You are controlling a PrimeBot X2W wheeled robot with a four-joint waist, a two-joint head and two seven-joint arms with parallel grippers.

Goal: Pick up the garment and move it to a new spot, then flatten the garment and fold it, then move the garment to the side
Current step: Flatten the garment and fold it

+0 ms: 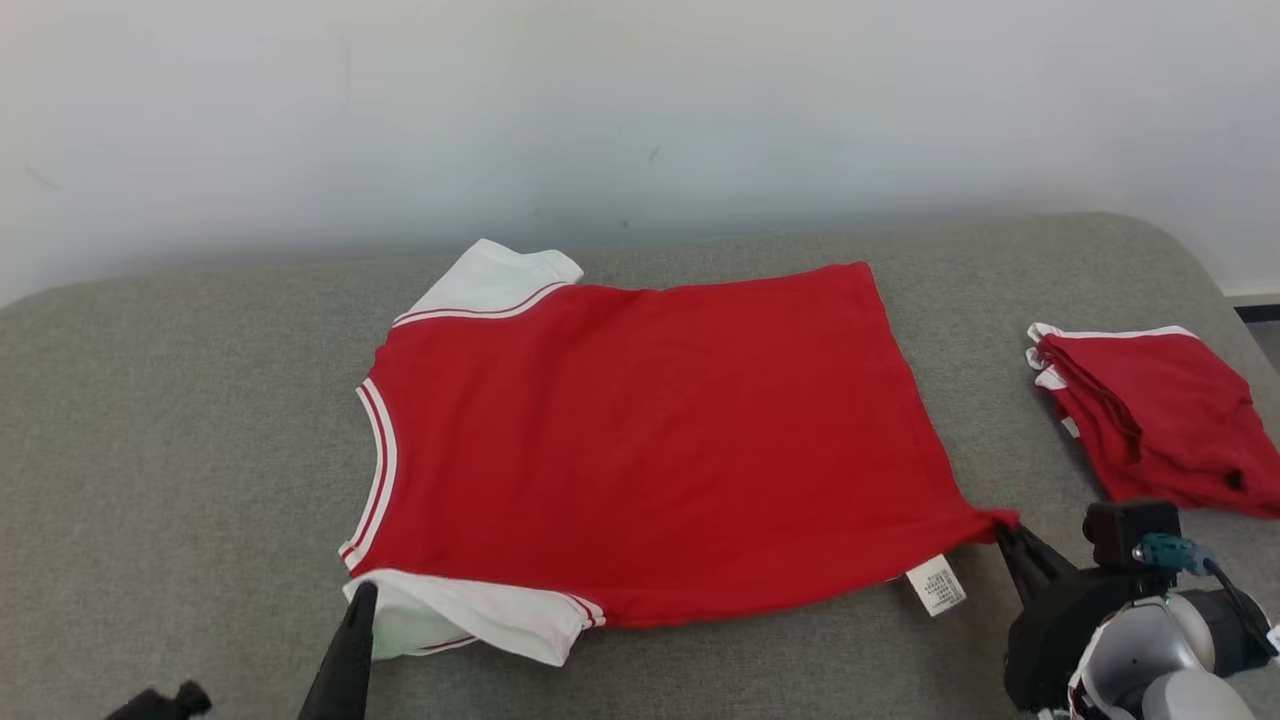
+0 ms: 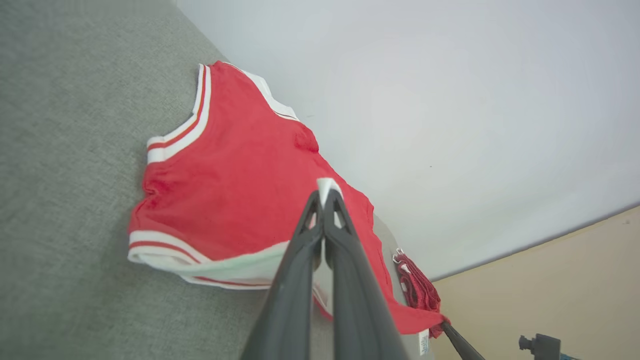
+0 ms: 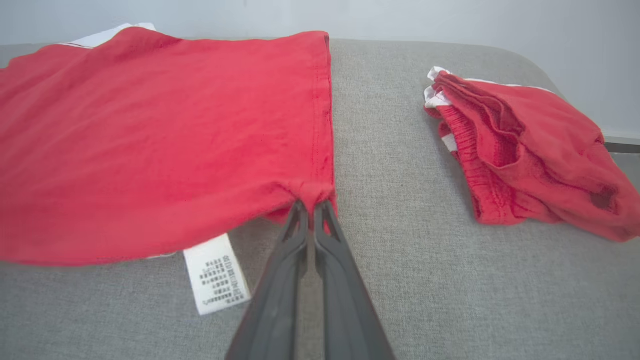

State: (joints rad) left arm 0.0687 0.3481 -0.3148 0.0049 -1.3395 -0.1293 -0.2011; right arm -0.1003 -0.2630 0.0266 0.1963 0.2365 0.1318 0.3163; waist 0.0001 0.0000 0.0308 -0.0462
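Across grey cushion (image 1: 150, 450), flat red garment (image 1: 640, 440), left end effector (image 1: 362, 598) pinching sleeve (image 1: 470, 612), right end effector (image 1: 1003, 530) pinching hem (image 1: 915, 400)

I have the red shirt (image 1: 650, 440) spread flat on the grey padded surface (image 1: 180, 420), neckline toward 9 o'clock and hem toward 3. My left gripper (image 1: 362, 595) comes in at 7 o'clock, its tip on the near white sleeve (image 1: 470, 615). My right gripper (image 1: 1003, 530) pinches the bunched hem corner at 4 o'clock, near the white label (image 1: 936, 584). A folded red pile (image 1: 1150, 420) lies apart at 3 o'clock.
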